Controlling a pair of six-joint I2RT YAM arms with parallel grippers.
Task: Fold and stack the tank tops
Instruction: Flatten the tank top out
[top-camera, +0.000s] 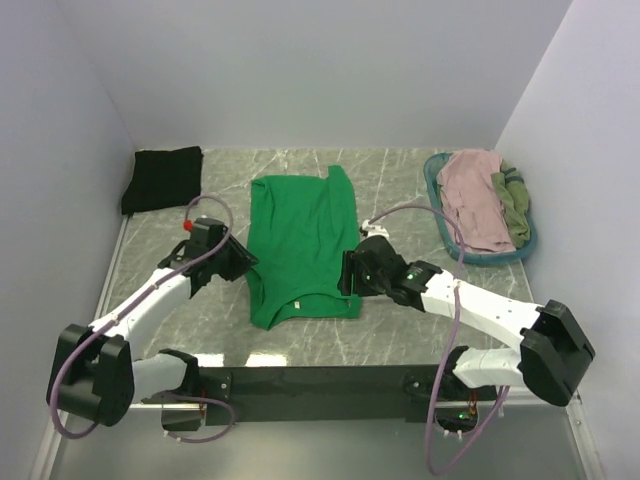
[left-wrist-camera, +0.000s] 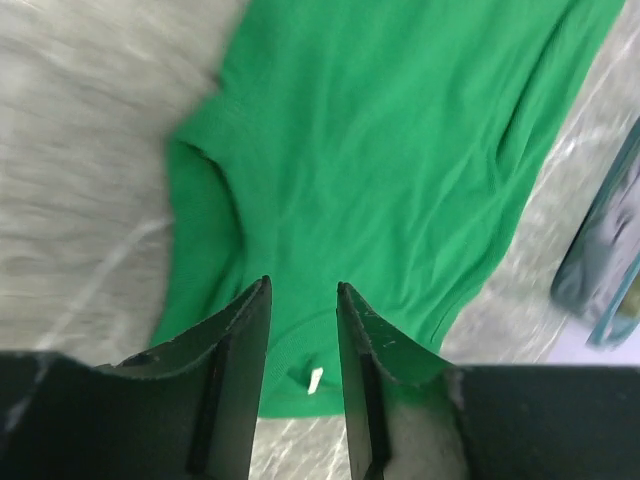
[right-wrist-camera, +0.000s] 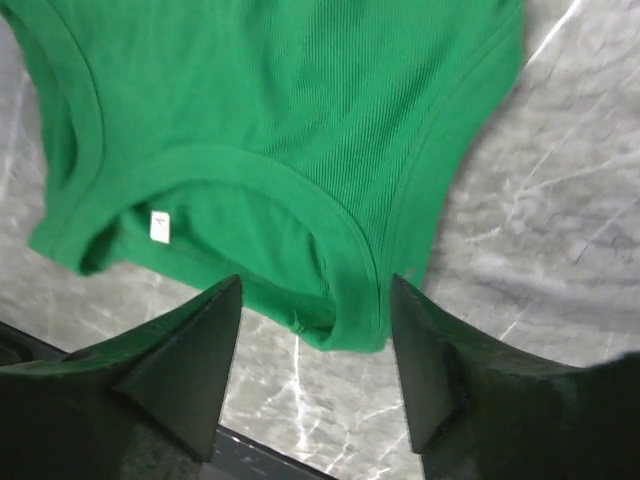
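Observation:
The bright green tank top (top-camera: 300, 245) lies flat mid-table, neck end toward the near edge, a white label (right-wrist-camera: 158, 226) inside its collar. My left gripper (top-camera: 243, 262) hovers at its left shoulder edge, jaws a narrow gap apart with nothing between them (left-wrist-camera: 303, 285). My right gripper (top-camera: 350, 272) hangs over the right shoulder strap, wide open and empty (right-wrist-camera: 316, 282). A folded black tank top (top-camera: 162, 178) rests at the far left. Pink (top-camera: 475, 200) and olive (top-camera: 512, 200) tank tops sit in the basket.
The teal oval basket (top-camera: 437, 190) stands at the far right, close to the right wall. Grey walls close in the table on three sides. The dark mounting bar (top-camera: 320, 380) of the arm bases runs along the near edge.

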